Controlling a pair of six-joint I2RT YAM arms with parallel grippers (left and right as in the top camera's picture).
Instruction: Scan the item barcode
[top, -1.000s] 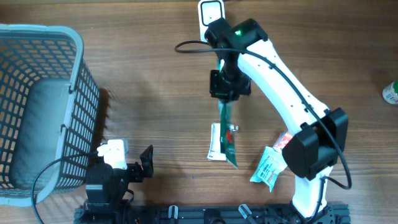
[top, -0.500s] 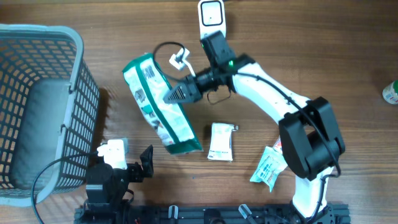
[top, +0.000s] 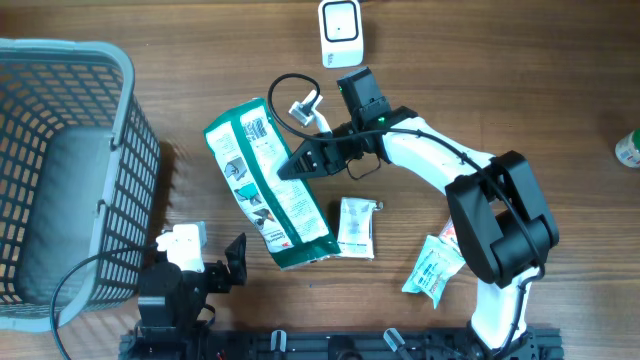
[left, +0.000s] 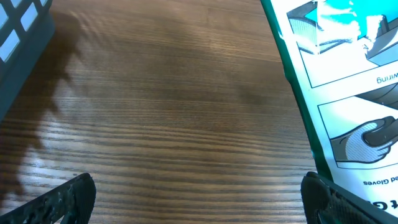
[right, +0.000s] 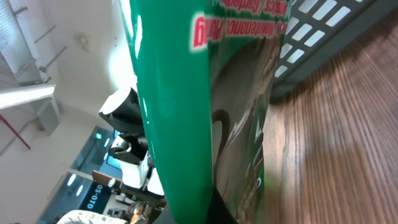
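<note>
The item is a large green and white glove packet (top: 268, 185), tilted over the table's middle with its printed back facing up. A barcode (top: 256, 130) shows near its upper end. My right gripper (top: 303, 160) is shut on the packet's right edge. In the right wrist view the green packet (right: 180, 106) stands in the middle of the frame, pinched at the right gripper (right: 214, 208). The white scanner (top: 340, 20) stands at the far edge, apart from the packet. My left gripper (top: 228, 268) rests open near the front edge; its fingers (left: 71, 196) hold nothing, and the packet (left: 348, 93) lies ahead to its right.
A grey-blue mesh basket (top: 125, 140) stands at the left. A small white packet (top: 355, 228) lies just right of the held one, and another pale packet (top: 432, 268) lies by the right arm's base. A bottle (top: 628, 148) sits at the right edge.
The right arm swung the packet from edge-on below the scanner out to the left and turned it flat, printed back up. It then shifted slightly down and right. The left arm stayed still.
</note>
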